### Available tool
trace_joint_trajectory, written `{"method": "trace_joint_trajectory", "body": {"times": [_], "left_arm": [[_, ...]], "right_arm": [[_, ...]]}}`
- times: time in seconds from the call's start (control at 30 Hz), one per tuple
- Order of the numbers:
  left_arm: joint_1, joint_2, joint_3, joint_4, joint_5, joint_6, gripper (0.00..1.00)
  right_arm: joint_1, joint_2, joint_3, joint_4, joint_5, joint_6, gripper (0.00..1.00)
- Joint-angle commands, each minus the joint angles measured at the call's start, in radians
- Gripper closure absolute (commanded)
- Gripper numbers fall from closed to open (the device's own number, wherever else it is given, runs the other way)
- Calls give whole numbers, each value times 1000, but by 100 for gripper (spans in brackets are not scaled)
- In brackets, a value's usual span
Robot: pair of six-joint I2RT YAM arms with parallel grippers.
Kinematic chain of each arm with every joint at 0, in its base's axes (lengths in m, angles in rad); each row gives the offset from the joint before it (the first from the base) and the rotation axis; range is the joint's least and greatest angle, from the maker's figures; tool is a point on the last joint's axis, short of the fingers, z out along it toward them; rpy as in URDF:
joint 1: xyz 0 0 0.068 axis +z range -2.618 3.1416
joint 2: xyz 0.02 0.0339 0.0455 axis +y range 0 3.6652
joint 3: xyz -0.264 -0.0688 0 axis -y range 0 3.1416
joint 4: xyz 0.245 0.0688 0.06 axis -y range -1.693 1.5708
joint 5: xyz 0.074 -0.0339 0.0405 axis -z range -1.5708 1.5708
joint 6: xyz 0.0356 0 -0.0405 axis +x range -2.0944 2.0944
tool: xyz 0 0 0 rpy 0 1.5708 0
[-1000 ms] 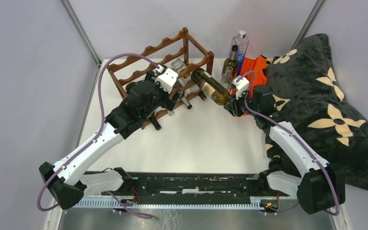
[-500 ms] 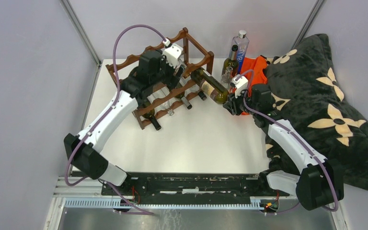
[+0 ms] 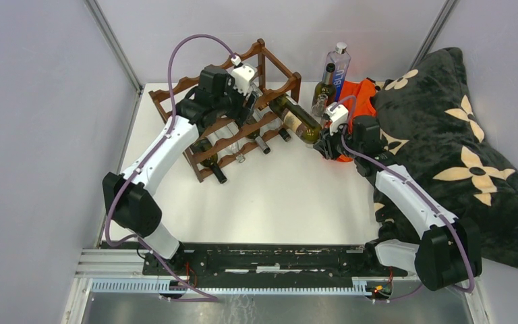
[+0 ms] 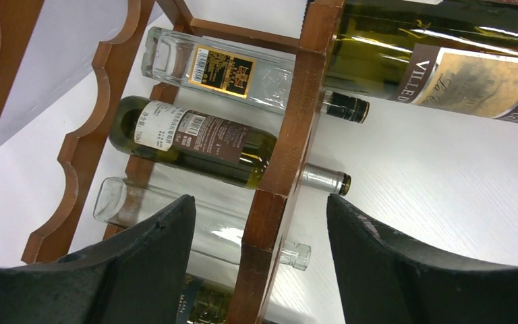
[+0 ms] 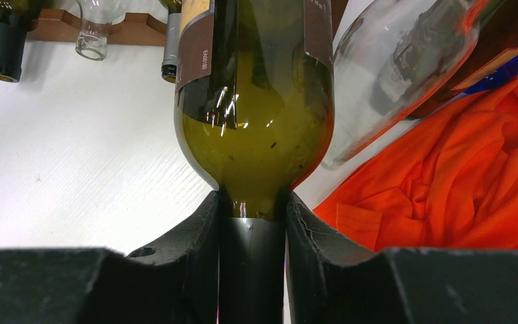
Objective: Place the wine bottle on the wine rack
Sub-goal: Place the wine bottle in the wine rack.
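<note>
The reddish-brown wine rack [image 3: 209,84] stands at the back left of the table. My right gripper [image 3: 324,142] is shut on the neck of a green wine bottle [image 3: 295,118]. The bottle lies tilted, with its base end at the rack's right end. In the right wrist view the jaws [image 5: 251,202] clamp the dark neck below the bottle's shoulder [image 5: 253,121]. My left gripper [image 3: 248,98] is open over the rack. In the left wrist view its fingers [image 4: 155,256] straddle a rack post [image 4: 270,223] without touching it, and the held bottle [image 4: 445,67] shows at the top right.
Several bottles lie in the rack's lower tiers, among them a clear one [image 4: 222,67] and a green labelled one [image 4: 195,138]. A dark bottle [image 3: 324,84], a tall clear bottle [image 3: 339,67] and a small glass bottle [image 3: 320,104] stand at the back. An orange cloth [image 3: 364,94] and a black flowered blanket [image 3: 445,135] lie at right.
My left arm has moved down and slightly back over the rack's right part. My right gripper has held the wine bottle almost still.
</note>
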Motion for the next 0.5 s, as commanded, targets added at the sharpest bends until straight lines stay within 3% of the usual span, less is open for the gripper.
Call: {"method": "trace_joint_trajectory", "body": {"times": [0.0, 0.07, 0.17, 0.37, 0.47], "left_arm": [[-2, 14, 26, -6, 36, -8, 28], [-2, 20, 32, -13, 41, -5, 38], [-1, 28, 35, -21, 49, 2, 45], [0, 30, 49, -50, 81, 17, 77], [4, 18, 48, -57, 109, 27, 86]], "right_arm": [[-1, -2, 99, 200, -13, 14, 100], [1, 4, 104, 201, -14, 16, 100], [12, 12, 111, 203, -10, 16, 100], [58, 28, 126, 206, 28, 8, 100], [80, 38, 133, 212, 51, 8, 100]]}}
